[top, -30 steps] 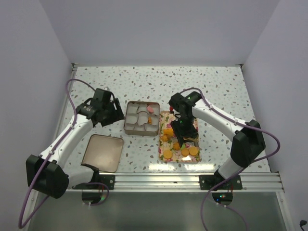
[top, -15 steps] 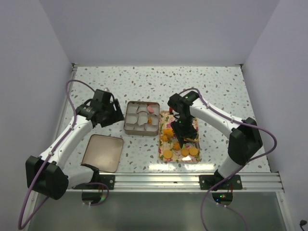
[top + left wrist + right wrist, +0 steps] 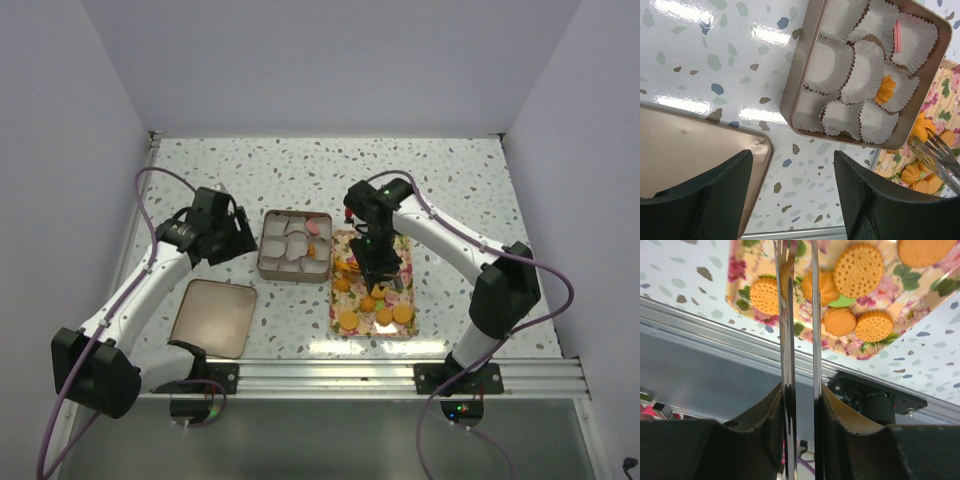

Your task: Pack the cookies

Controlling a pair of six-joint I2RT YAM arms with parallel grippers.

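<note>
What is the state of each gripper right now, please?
Left gripper: open, empty.
Right gripper: closed on metal tongs.

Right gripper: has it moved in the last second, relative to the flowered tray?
Yes. The right gripper has shifted slightly left across the flowered tray, toward the tin, which has not moved.

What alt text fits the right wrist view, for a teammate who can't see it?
The right pincer grips metal tongs whose thin blades rise up the frame to a flowered tray holding orange cookies and one green cookie. An orange bit shows between the blade tips; whether it is gripped is unclear.
</note>
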